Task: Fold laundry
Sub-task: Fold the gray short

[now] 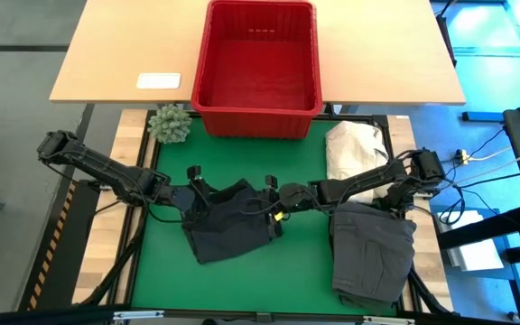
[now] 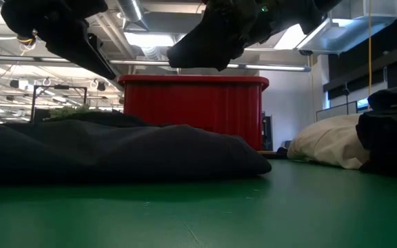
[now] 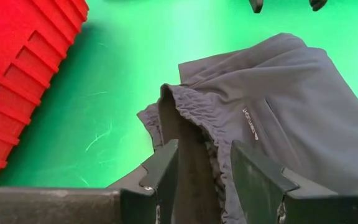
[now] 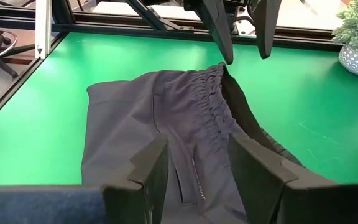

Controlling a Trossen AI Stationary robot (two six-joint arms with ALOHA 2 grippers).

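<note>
Fingers [image 3: 166, 168] of the left gripper [image 3: 204, 177] straddle the gathered elastic waistband of a pair of dark grey shorts [image 1: 228, 230]; the ruched fabric stands up between the two flat black pads, but whether they pinch it or merely flank it I cannot tell. A tiny line of pale lettering sits on the cloth just below the waistband, too small to read. In the right wrist view the right gripper [image 4: 197, 168] hovers over the same shorts at the opposite end of the waistband, its pads set apart on either side of a pocket seam, with cloth beneath and between them; grip or no grip I cannot tell.

The shorts are thin, matte, softly creased, lying rumpled near the middle of the green mat [image 1: 165, 266], slightly to the left. A folded dark grey garment [image 1: 373, 248] of heavier, ribbed-looking cloth lies by the mat's right edge. Behind it, at the right rear corner, sits a crumpled cream-white cloth heap [image 1: 350, 149]. A red plastic basket [image 1: 256, 113] with ribbed walls stands at the mat's rear edge, overlapping the wooden table [image 1: 116, 50], which carries a white card [image 1: 159, 80]. A small spiky green plant [image 1: 170, 124] sits at the mat's left rear corner.
</note>
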